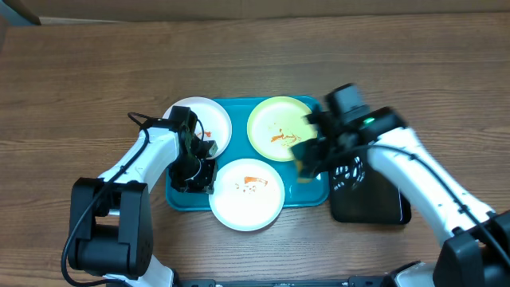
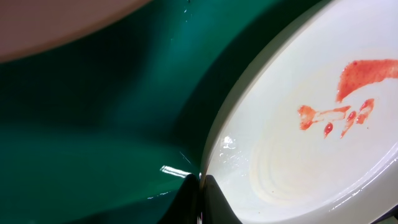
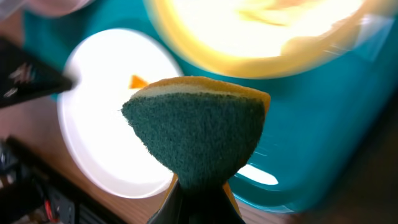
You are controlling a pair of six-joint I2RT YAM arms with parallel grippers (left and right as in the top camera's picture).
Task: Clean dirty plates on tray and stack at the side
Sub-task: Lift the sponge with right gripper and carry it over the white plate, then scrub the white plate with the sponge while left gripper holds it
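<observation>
While right gripper (image 1: 312, 153) clamps a sponge (image 3: 196, 134) by the black tray (image 1: 374, 203), left gripper (image 2: 200, 202) is closed

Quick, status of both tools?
Left tool: closed, tips at the rim of a smeared white plate; whether it grips the plate cannot be told.
Right tool: closed, holding the sponge.

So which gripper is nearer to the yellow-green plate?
Right. The right gripper, shut on a sponge, is at the yellow-green plate's edge; the left gripper is across the tray, at the front white plate's rim.
</observation>
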